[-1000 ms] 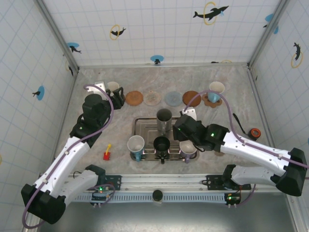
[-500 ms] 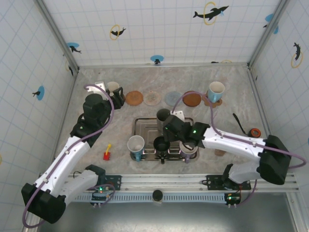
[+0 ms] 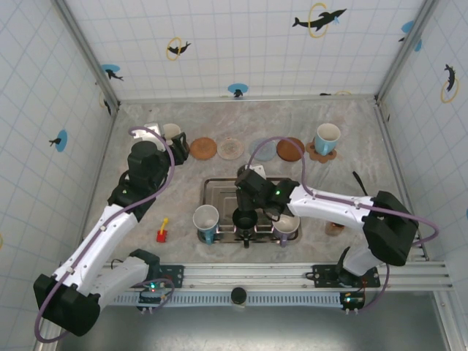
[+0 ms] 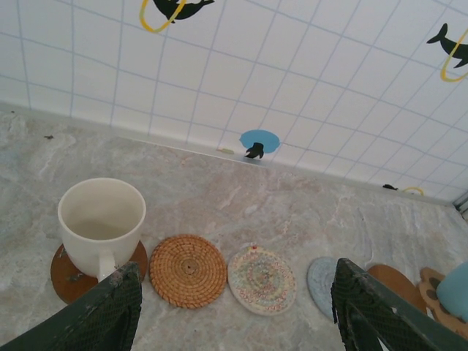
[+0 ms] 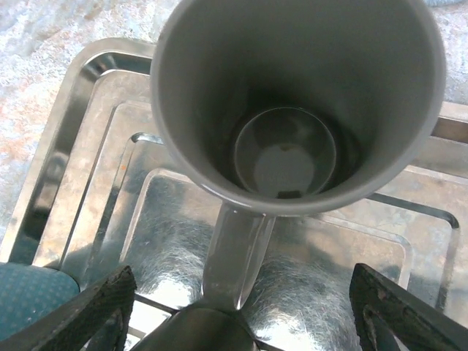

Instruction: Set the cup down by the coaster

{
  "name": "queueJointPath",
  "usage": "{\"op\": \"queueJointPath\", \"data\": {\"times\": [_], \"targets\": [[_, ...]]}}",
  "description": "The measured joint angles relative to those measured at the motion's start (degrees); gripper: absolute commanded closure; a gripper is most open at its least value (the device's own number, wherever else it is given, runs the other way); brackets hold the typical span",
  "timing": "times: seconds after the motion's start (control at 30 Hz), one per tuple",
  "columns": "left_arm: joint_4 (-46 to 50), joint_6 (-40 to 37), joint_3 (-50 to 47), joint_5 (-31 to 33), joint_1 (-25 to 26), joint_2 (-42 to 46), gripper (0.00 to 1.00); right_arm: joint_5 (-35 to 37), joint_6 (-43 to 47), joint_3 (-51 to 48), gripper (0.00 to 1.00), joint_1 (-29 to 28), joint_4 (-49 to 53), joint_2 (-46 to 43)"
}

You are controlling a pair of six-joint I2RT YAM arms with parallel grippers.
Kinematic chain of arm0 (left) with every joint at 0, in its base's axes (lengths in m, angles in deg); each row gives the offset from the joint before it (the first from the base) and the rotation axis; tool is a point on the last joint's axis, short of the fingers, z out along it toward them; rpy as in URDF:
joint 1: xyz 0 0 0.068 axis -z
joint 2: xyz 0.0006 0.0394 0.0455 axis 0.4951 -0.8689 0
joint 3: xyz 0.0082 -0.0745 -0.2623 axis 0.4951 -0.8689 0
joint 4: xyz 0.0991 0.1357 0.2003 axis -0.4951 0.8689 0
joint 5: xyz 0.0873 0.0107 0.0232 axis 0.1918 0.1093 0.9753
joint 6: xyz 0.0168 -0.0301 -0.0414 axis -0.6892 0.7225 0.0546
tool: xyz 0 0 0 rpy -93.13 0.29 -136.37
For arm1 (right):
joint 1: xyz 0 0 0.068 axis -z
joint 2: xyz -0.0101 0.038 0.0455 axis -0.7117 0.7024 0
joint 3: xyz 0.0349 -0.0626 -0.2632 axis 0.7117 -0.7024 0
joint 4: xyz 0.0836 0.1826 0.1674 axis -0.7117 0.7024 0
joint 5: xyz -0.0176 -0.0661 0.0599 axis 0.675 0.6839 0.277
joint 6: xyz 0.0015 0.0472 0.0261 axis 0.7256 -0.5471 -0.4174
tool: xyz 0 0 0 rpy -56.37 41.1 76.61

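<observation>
Right gripper (image 5: 241, 311), jaws spread, hangs over the grey cup (image 5: 292, 95) near the tray's (image 5: 77, 172) far edge; left gripper (image 4: 234, 311) likewise released.

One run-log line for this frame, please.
right gripper open above grey cup on tray | left gripper open, facing white mug | no cup held

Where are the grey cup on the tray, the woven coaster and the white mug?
grey cup (image 5: 285, 157): right wrist view, on its inner bottom.
woven coaster (image 4: 189, 269): left wrist view, on its centre.
white mug (image 4: 82, 247): left wrist view, on its outer wall, left of the handle.
</observation>
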Motion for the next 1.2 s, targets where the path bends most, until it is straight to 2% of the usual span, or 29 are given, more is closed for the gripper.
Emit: {"op": "queueJointPath", "data": {"times": [1.0, 1.2], "targets": [[0.15, -1.31, 0.00, 0.22, 0.00, -2.84, 0.31, -2.91, 0.87, 2.05, 0.65, 2.64, -2.16, 6.43], [0.20, -1.31, 0.02, 0.22, 0.00, -2.89, 0.30, -2.97, 1.33, 2.78, 0.77, 2.64, -1.42, 7.04]]}}
